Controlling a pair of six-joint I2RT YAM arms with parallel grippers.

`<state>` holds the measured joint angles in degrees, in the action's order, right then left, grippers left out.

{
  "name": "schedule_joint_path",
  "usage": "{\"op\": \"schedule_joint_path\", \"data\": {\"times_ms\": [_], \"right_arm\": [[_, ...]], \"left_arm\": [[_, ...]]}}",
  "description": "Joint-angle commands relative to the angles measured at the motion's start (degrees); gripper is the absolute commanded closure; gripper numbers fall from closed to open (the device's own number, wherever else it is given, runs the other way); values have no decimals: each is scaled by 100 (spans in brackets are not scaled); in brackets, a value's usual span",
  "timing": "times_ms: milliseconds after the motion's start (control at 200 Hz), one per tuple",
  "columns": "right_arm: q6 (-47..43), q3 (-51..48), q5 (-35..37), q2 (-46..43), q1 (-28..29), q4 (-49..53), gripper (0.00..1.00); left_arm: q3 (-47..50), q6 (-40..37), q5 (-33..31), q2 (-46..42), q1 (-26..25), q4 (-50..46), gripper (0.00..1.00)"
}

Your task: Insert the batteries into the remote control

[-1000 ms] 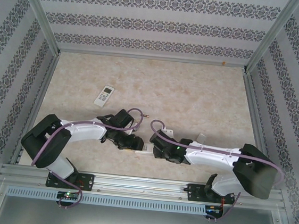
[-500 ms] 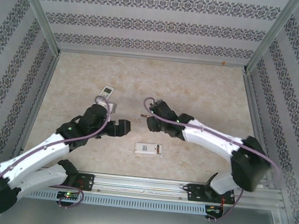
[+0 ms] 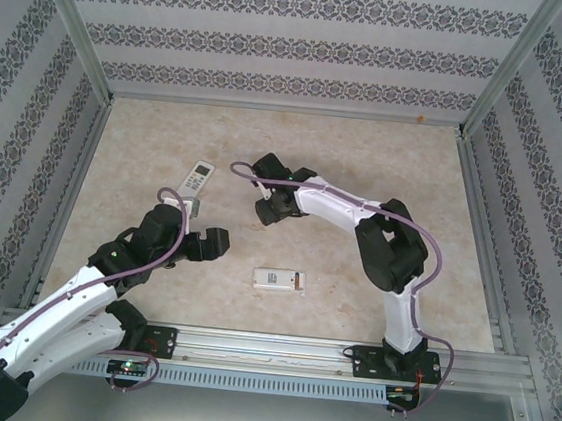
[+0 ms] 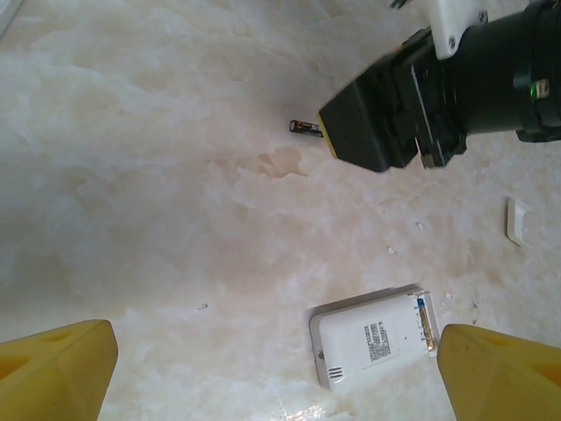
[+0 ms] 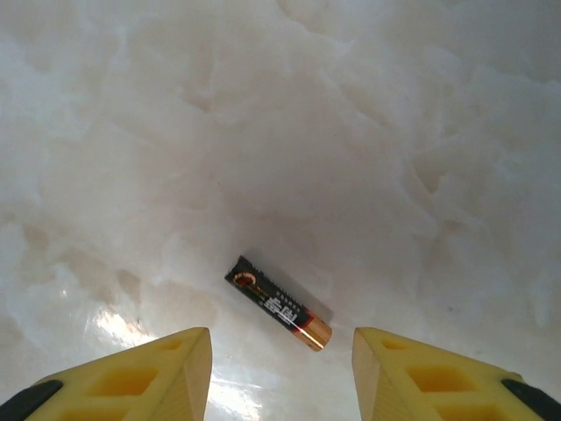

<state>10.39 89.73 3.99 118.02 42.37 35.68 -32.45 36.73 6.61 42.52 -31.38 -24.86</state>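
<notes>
The right gripper [image 5: 280,346] hangs low over the bench [image 5: 351,132], its blunt yellow plastic fingers [image 5: 158,373] spread moderately wide and empty. Just ahead of the fingertips, centred in the gap between them, the loose battery [image 5: 280,303] lies flat and diagonal. It is a slim cylinder with a glossy dark body, printed lettering and a coppery band at the end nearest the right-hand finger. The bench under it is a smooth, pale, marble-patterned surface with cloudy veins and a soft sheen.

The left gripper [image 4: 272,351] is opened wide, with one yellow wedge-shaped finger at each lower corner of its wrist view and nothing held. The remote control [image 4: 372,335] lies on its face between the fingers, nearer the right-hand one. It is a white, matt, rounded rectangle with a printed label and small slots at one end. A loaded battery [image 4: 427,320] sits in the open slot at its other end. Farther ahead of this gripper, the same loose battery [image 4: 305,127] lies just beside the boxy black body of the right gripper [image 4: 394,114]. A small white flat piece [image 4: 517,221] lies off to the right.

From above, a second remote [image 3: 196,178], long and white, lies beyond the left gripper [image 3: 219,241] and to the left of the right gripper [image 3: 264,212].
</notes>
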Motion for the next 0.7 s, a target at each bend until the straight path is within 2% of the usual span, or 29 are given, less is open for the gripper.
{"op": "schedule_joint_path", "data": {"times_ms": [0, 55, 135, 275, 485, 694], "right_arm": [[1955, 33, 20, -303, -112, 116, 53], [3229, -190, 122, -489, -106, -197, 51], [5077, -199, 139, -489, -81, -117, 50], [6679, 149, 63, -259, 34, 172, 48], [7937, 501, -252, 235, -30, 599, 48], [8381, 659, -467, 547, -48, 685, 47]], "left_arm": [[153, 67, 27, -18, 60, 65, 5], [189, 86, 53, 1, 66, 168, 5], [168, 73, 75, 37, 70, 197, 5], [108, -81, 107, 34, 69, 75, 4], [137, -167, 132, 5, 74, 42, 3], [198, -222, 148, 12, 90, 62, 3]]}}
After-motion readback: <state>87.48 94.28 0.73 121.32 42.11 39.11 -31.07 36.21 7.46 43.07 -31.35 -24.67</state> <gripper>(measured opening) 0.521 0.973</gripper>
